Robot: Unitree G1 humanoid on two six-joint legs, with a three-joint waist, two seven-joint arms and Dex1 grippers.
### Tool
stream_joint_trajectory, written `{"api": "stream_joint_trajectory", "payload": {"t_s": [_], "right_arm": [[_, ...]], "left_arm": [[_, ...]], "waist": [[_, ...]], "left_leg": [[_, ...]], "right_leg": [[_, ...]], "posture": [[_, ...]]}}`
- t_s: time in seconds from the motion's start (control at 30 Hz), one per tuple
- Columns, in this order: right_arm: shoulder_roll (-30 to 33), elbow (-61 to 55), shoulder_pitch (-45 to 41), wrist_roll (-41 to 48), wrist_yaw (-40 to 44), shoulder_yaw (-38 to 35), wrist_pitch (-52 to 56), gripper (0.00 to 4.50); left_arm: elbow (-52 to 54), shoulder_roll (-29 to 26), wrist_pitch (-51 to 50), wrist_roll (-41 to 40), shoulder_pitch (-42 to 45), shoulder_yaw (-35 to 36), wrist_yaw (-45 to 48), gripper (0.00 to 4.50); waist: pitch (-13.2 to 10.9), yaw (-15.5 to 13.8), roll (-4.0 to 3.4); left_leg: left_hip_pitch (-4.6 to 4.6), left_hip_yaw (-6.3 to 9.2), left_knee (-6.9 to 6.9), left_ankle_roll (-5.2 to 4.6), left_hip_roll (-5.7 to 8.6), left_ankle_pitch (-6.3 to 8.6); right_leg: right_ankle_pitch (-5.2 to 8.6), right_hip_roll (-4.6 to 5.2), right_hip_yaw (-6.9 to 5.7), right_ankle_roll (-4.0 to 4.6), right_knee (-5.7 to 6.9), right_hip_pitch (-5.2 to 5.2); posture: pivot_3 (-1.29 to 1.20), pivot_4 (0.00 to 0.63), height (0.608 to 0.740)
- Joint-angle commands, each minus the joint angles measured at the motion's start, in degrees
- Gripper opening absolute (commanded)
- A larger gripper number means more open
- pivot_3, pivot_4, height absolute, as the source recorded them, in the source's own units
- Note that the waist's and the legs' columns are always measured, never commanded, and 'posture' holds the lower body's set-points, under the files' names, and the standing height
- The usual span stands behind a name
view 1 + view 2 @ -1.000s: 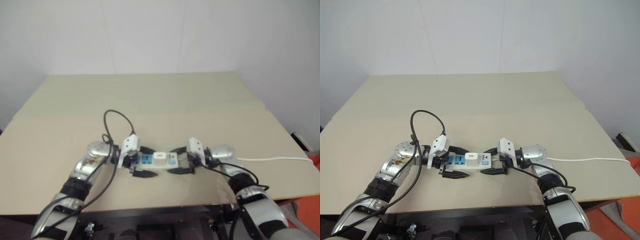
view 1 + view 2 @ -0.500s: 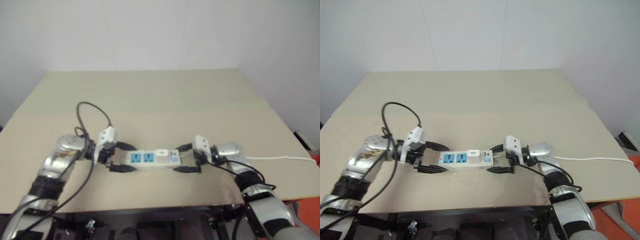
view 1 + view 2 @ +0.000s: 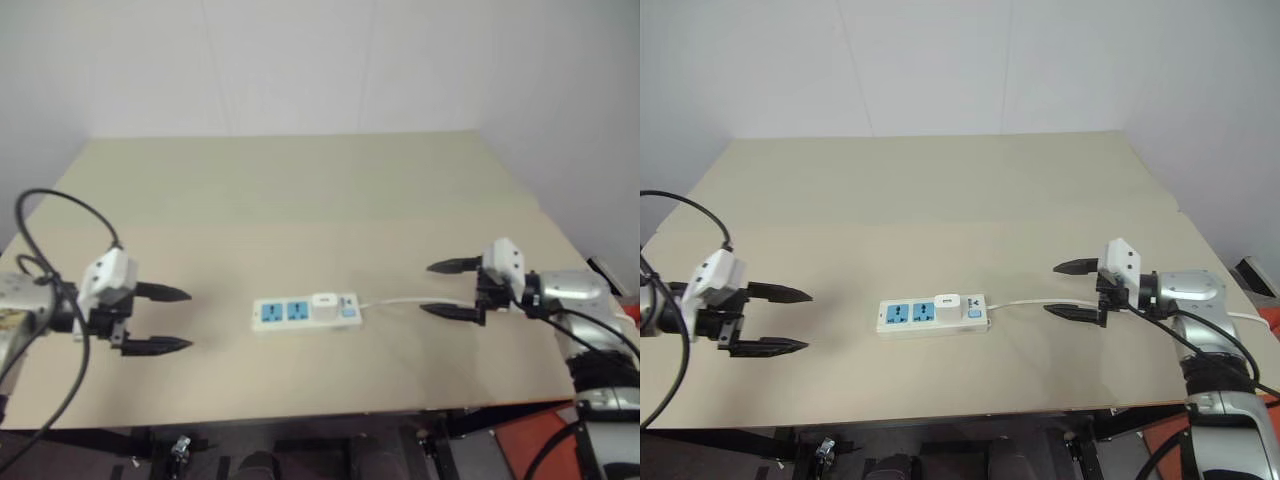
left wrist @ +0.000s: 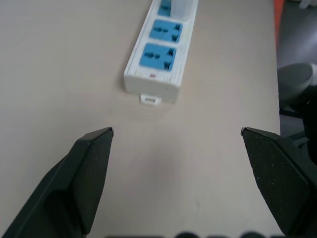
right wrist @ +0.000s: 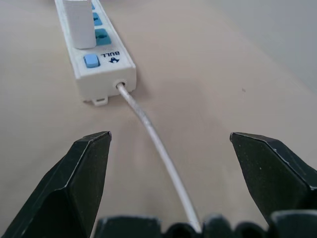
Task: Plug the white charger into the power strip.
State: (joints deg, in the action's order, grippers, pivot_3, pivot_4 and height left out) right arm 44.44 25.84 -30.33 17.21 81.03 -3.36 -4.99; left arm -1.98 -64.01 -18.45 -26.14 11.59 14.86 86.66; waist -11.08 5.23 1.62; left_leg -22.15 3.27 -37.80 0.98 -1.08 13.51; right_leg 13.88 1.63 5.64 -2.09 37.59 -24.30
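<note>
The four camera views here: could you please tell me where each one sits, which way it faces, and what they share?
Left eye and right eye views: on the head, looking forward and down at the table; both arms show, left gripper and right gripper open.
Left wrist view: along its fingers at the power strip's free end.
Right wrist view: along its fingers at the cord end and white charger.
Shared: every view shows the strip with the charger plugged in.

The power strip (image 3: 933, 316) lies on the table (image 3: 940, 200), between the fingers of the left gripper (image 3: 770, 320) and the right gripper (image 3: 1072, 290), well apart from both. The charger (image 3: 948, 303) stands on the strip, nearer the right fingers. The cord (image 5: 153, 141) passes between the right fingers.
</note>
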Motion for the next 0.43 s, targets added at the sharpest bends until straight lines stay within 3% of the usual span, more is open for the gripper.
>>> {"api": "stream_joint_trajectory", "payload": {"t_s": [0.03,0.43], "right_arm": [[2.25,-4.40,0.78,2.86,0.32,-2.83,2.39,4.48],[3.71,-5.29,0.98,2.54,-0.31,-2.87,3.60,4.48]], "left_arm": [[1.43,-2.30,-0.43,-1.83,-1.44,5.48,0.10,4.50],[7.52,-1.00,-4.13,-4.81,-7.55,8.85,-3.70,4.50]], "waist": [[-0.01,0.10,-0.02],[-0.03,0.02,-0.03]], "left_leg": [[0.00,-0.03,0.00,0.00,0.00,0.00],[0.01,-0.08,0.00,0.00,-0.02,0.00]], "right_leg": [[0.01,0.00,0.02,-0.01,0.00,0.00],[0.01,0.00,0.04,-0.02,0.00,-0.01]], "posture": [[0.00,0.150,0.740],[0.00,0.150,0.740]]}}
